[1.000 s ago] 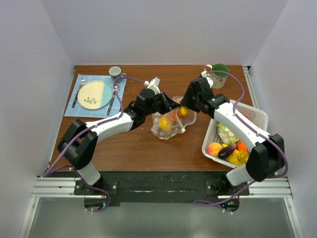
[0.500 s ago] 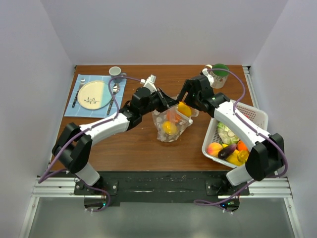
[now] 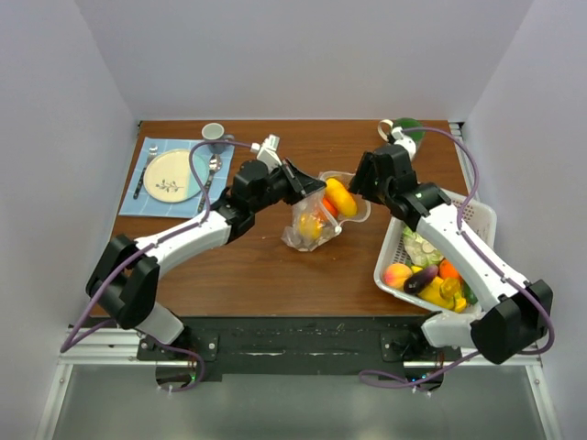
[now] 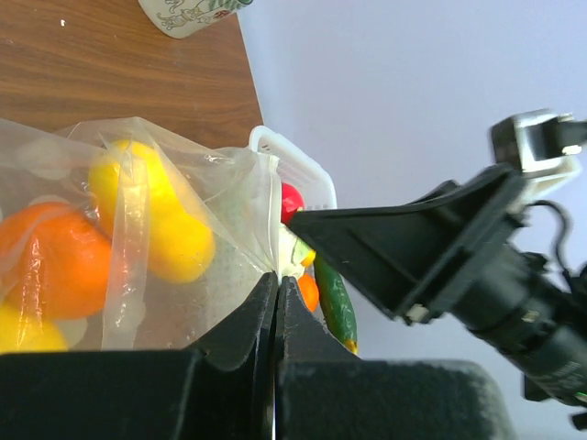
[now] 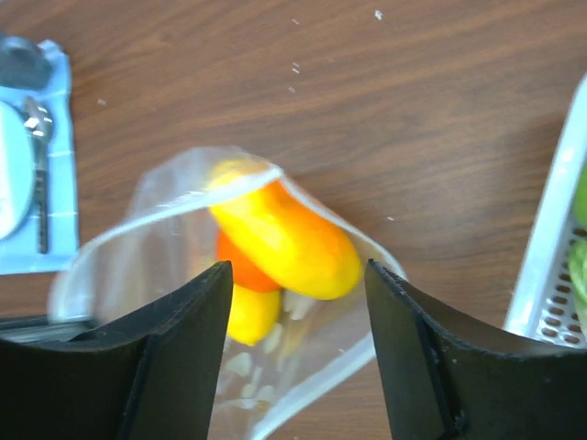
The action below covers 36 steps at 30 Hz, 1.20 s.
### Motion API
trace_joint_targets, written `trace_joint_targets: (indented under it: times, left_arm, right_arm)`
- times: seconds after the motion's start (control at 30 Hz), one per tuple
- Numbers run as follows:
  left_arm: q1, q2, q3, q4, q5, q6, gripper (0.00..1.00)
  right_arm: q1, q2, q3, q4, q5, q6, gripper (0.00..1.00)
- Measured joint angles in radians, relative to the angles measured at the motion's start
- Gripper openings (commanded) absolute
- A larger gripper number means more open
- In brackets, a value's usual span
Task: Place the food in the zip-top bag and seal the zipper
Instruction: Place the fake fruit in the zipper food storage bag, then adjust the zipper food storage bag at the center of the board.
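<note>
The clear zip-top bag (image 3: 316, 220) hangs at the table's middle, its mouth open toward the right. Inside are a long yellow-orange piece (image 3: 340, 197), an orange piece (image 5: 240, 263) and a yellow piece (image 3: 308, 228). My left gripper (image 3: 305, 183) is shut on the bag's edge (image 4: 268, 229) and holds it up. My right gripper (image 3: 356, 188) is open and empty just above the bag's mouth; the yellow-orange piece (image 5: 286, 240) lies between its fingers (image 5: 174, 330) in the right wrist view. More food (image 3: 424, 275) lies in the white basket (image 3: 477, 215).
A blue placemat with a plate (image 3: 174, 174), cutlery and a small cup (image 3: 213, 132) is at the back left. A green mug (image 3: 405, 134) stands at the back right. The basket sits at the right edge under my right arm.
The right gripper has let go of the yellow-orange piece into the bag and drawn back to the right. The left gripper has lifted the bag's edge and shifted slightly left.
</note>
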Motion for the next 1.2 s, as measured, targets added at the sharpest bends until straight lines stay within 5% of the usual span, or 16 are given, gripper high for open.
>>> trace_joint_targets:
  times: [0.27,0.53,0.73,0.97,1.2]
  left_arm:
    - [0.009,-0.017,-0.002,0.002,0.022,0.000,0.00]
    - [0.009,-0.048,-0.026,0.019,0.029,0.000,0.00]
    - [0.016,-0.098,-0.053,0.011,0.025,0.006,0.00]
    - [0.020,-0.140,-0.101,-0.076,-0.052,0.092,0.00]
    - [0.019,-0.127,-0.135,-0.230,-0.097,0.159,0.00]
  right_arm:
    - [-0.112,-0.100,-0.245,0.060,-0.135,-0.047,0.63]
    - [-0.111,-0.084,-0.294,0.175,-0.230,-0.031,0.53]
    - [-0.111,-0.074,-0.306,0.206,-0.238,0.005,0.00]
    - [-0.020,-0.062,-0.190,0.123,-0.226,0.028,0.00]
    - [0.153,0.124,0.079,0.035,-0.192,-0.026,0.00]
